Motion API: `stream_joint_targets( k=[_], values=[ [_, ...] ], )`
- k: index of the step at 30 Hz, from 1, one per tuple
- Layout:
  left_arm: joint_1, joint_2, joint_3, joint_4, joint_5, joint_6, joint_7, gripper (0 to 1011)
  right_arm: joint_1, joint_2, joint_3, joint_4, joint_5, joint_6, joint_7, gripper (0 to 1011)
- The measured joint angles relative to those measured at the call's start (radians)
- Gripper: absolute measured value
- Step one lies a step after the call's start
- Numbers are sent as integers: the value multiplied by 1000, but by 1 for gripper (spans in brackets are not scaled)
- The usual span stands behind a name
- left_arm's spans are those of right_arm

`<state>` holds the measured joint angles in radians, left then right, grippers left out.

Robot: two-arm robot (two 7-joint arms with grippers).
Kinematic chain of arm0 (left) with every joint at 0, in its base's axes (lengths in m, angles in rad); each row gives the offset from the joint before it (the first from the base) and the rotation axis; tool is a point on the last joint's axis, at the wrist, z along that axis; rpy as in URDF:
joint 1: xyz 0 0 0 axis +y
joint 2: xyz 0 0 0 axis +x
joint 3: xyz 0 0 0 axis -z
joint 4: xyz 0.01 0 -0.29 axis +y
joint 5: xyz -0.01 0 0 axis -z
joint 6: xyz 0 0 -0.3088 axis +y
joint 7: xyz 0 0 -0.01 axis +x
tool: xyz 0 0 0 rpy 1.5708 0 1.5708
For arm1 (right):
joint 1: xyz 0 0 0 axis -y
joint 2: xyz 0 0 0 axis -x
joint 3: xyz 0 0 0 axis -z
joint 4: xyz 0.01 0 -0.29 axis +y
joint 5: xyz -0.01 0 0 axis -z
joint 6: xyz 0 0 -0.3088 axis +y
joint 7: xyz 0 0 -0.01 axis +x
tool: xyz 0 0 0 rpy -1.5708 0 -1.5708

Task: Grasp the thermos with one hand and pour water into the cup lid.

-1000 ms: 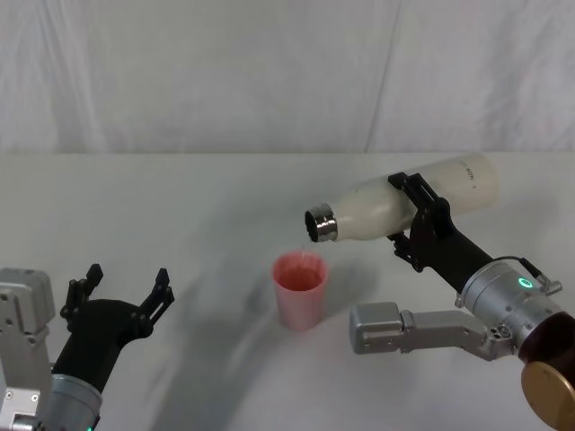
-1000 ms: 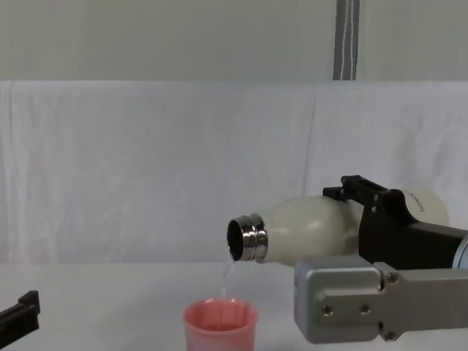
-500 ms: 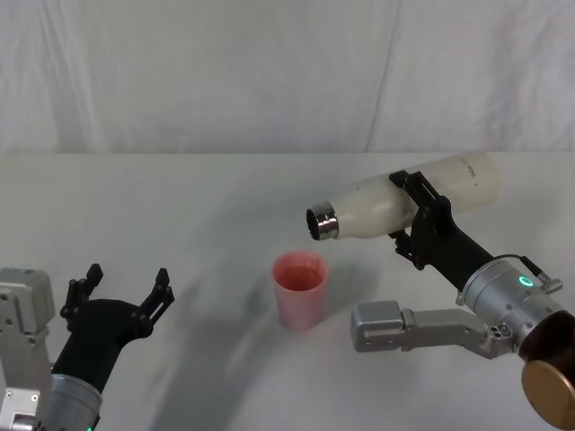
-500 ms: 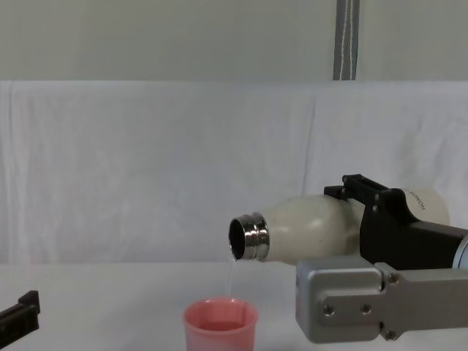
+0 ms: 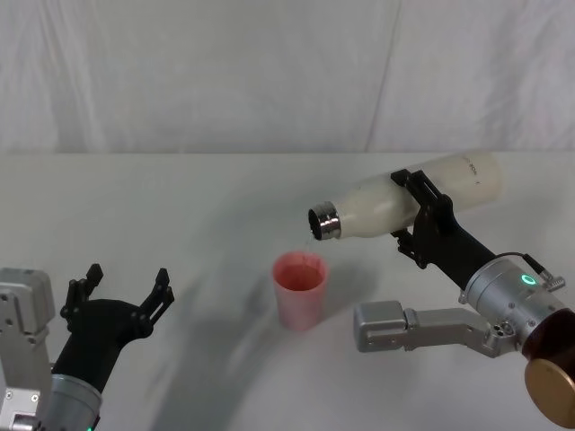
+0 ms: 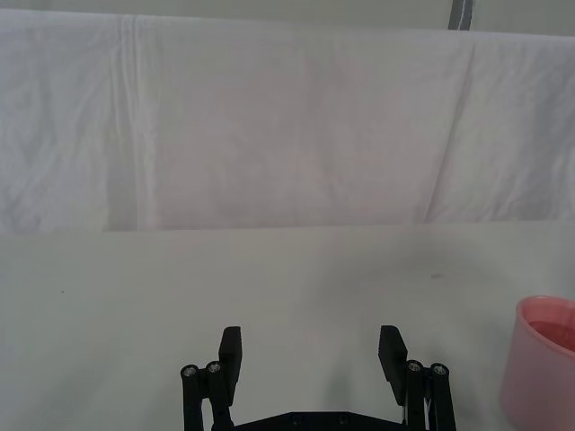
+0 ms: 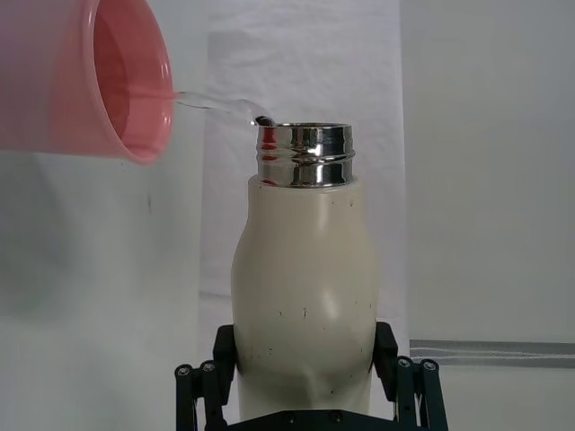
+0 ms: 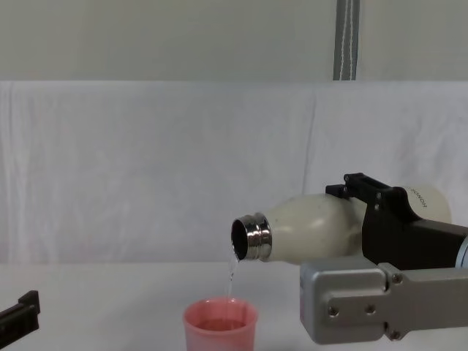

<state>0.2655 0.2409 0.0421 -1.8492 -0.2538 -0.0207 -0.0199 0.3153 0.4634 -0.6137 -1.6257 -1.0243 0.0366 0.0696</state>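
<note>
My right gripper [image 5: 422, 215] is shut on the cream-white thermos [image 5: 395, 202], holding it almost flat in the air with its steel neck [image 8: 252, 237] tipped slightly down. A thin stream of water [image 8: 231, 276] falls from the neck into the pink cup lid [image 5: 300, 289], which stands upright on the table right below. The right wrist view has the thermos [image 7: 304, 287] between the fingers [image 7: 393, 359] and the cup lid [image 7: 99, 76] just past the neck. My left gripper [image 5: 121, 294] rests open and empty at the near left, well apart from the cup lid [image 6: 544, 368].
A white cloth covers the table [image 5: 180, 215] and hangs as a backdrop [image 5: 269, 72] behind it. My right forearm's grey housing [image 5: 413, 325] lies low to the right of the cup lid. Bare table stretches between the left gripper and the cup lid.
The thermos has shifted slightly right and away from me while water keeps running into the cup lid. The left arm has not moved.
</note>
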Motion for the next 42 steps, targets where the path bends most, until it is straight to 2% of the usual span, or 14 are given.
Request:
stream_joint_targets(
  k=[35, 42],
  values=[
    [0, 0, 0, 0, 0, 0, 0, 1001, 3, 9, -4, -5, -8, 0, 5, 947],
    [0, 0, 0, 0, 0, 0, 0, 1001, -3, 1, 8, -5, 28, -9, 5, 947]
  ],
)
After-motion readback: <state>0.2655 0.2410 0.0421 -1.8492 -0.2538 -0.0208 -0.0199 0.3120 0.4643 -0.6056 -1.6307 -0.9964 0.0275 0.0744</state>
